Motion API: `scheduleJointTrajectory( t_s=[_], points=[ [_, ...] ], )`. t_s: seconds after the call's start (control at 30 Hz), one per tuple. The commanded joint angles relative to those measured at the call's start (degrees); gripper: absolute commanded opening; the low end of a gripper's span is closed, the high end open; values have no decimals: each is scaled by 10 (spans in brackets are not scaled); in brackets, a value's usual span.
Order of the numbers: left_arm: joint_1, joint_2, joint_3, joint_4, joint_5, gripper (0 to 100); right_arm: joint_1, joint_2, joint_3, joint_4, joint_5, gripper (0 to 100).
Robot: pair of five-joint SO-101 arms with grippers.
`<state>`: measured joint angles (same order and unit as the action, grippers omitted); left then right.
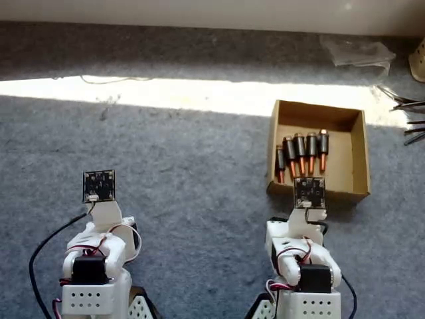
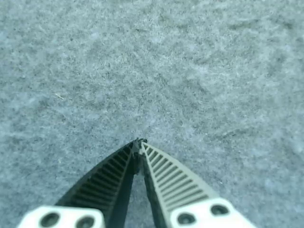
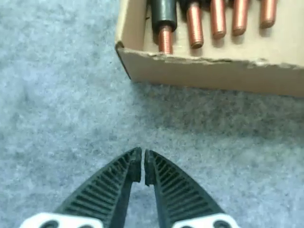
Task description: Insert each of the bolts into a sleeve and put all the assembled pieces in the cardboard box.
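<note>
The cardboard box (image 1: 354,154) sits on the grey carpet at the right, and its near wall (image 3: 213,73) faces my right arm. Inside lie several assembled pieces (image 1: 302,156), copper bolts in dark sleeves, side by side; their copper ends (image 3: 194,31) point toward the near wall. My right gripper (image 3: 143,167) is shut and empty, hovering over the carpet just in front of the box. My left gripper (image 2: 139,145) is shut and empty over bare carpet at the left. From above, both arms sit folded back at the near edge, the left arm (image 1: 98,199) and the right arm (image 1: 309,203).
A crumpled clear plastic bag (image 1: 355,50) lies at the far right. Dark tool tips (image 1: 408,119) poke in at the right edge. A bright strip of sunlight (image 1: 166,90) crosses the carpet beyond the box.
</note>
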<state>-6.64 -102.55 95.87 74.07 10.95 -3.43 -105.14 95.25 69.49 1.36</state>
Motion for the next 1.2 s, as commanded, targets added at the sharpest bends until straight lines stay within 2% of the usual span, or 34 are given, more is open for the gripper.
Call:
scheduleJointTrajectory(
  t_s=[0.0,0.33,0.5,1.17],
  points=[
    [7,9,15,3,-1,7,25,-2,19,-11,-1,6],
    [7,9,15,3,-1,7,25,-1,69,-10,2,5],
    [7,9,15,3,-1,7,26,0,70,19,2,5],
    [7,9,15,3,-1,7,26,0,70,18,0,5]
  ],
)
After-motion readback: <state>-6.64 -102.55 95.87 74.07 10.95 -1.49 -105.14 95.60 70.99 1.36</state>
